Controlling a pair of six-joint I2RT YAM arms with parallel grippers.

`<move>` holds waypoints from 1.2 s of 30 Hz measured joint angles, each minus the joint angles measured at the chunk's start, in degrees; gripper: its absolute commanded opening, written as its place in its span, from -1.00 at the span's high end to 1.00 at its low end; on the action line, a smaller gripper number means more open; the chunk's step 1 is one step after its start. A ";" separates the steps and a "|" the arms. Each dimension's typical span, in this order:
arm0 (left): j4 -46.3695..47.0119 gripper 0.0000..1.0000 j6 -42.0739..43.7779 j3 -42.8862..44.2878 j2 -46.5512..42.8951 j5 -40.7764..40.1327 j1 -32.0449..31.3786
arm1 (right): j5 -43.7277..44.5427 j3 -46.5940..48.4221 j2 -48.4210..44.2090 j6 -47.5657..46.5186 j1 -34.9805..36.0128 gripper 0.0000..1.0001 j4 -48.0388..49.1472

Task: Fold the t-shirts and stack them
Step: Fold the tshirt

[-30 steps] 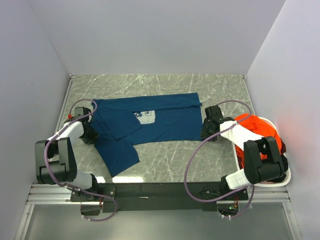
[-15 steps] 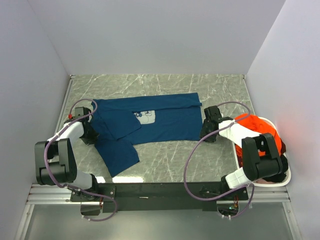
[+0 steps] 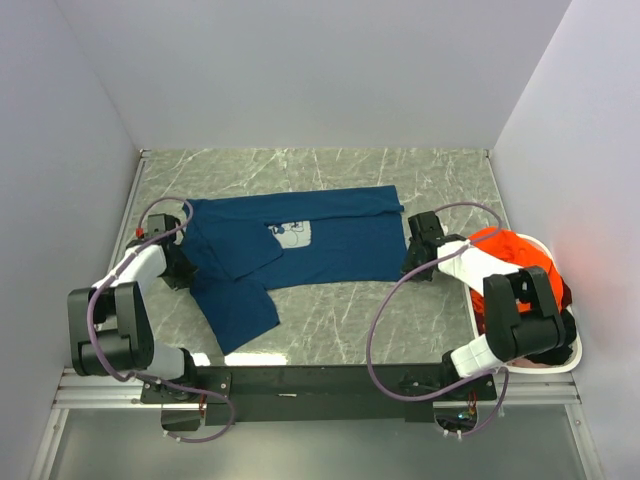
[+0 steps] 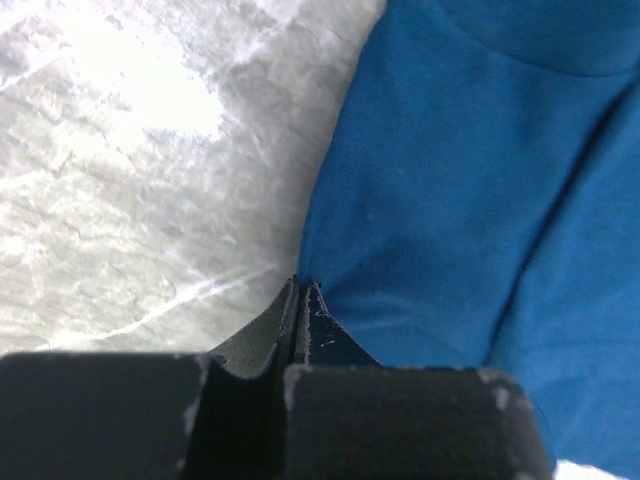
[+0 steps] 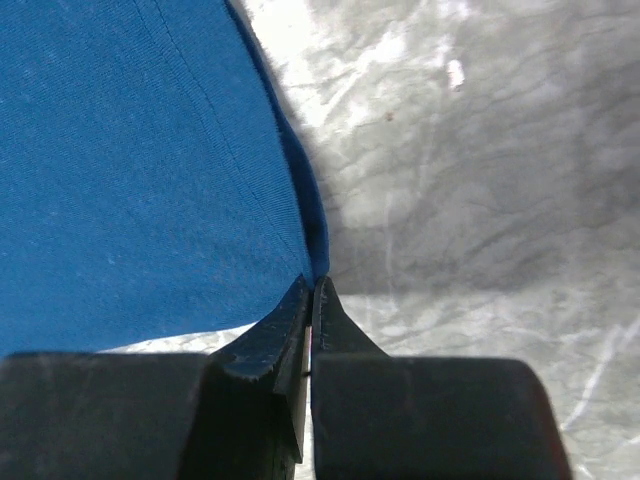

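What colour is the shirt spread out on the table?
The t-shirt is navy blue, with a pale chest print; top external view best.

- The navy blue t-shirt (image 3: 330,245): plain, solid colour; it reads brighter blue in both wrist views.
- Its chest print (image 3: 293,235): pale square with darker line work.
- The orange t-shirt (image 3: 510,255): bright, unpatterned.
- The basket (image 3: 574,350): white.
- The counter (image 3: 330,170): grey marble, white veining.
- The left end effector (image 4: 298,285) and right end effector (image 5: 312,282): black.
- The cables (image 3: 375,320): mauve.
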 measured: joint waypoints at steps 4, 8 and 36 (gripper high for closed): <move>-1.27 0.99 -0.59 -0.11 -3.65 2.71 0.90 | 1.62 -0.02 -2.14 -0.15 -0.39 1.00 -2.19; -2.78 0.99 -1.25 -0.04 -6.73 4.42 1.60 | 2.75 -0.02 -6.40 -0.33 -1.31 1.00 -4.96; -8.48 0.99 -1.44 21.97 10.14 10.21 3.67 | 3.21 26.91 10.99 -5.20 -4.50 1.00 -15.04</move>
